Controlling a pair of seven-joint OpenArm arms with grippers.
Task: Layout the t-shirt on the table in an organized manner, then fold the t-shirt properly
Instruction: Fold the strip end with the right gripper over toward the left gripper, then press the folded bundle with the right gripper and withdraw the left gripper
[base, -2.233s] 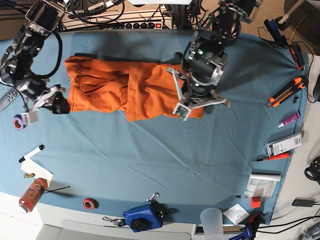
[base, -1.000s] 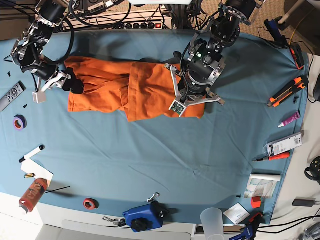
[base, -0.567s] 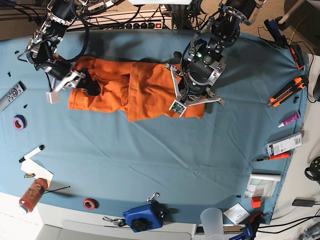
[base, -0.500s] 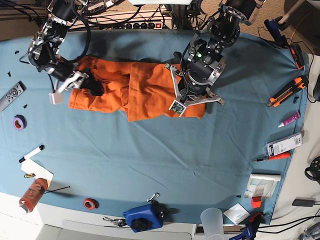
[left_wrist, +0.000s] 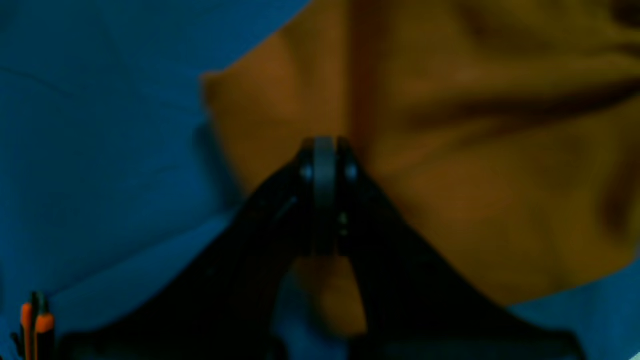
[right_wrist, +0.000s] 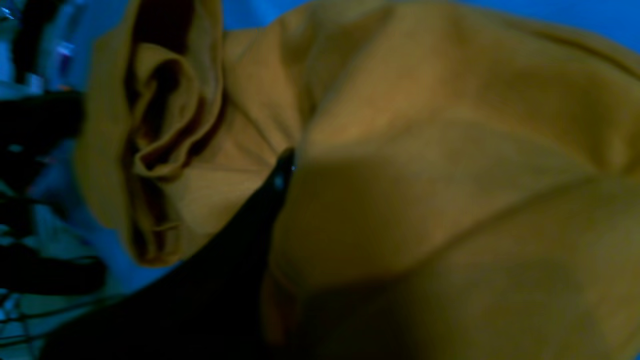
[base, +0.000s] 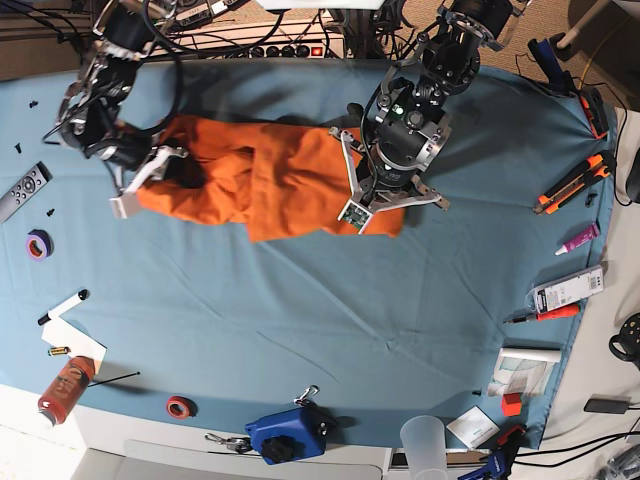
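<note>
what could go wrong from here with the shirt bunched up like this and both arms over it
1. The t-shirt lies folded over itself in the middle; pulling its ends apart may drag the overlap along instead of opening it.
2. The right gripper is buried in gathered folds near a sleeve or hem opening, so it may pinch several layers at once.
3. The left gripper is shut at the cloth's edge; whether it holds any fabric is unclear, so it could slip off over the table.
</note>
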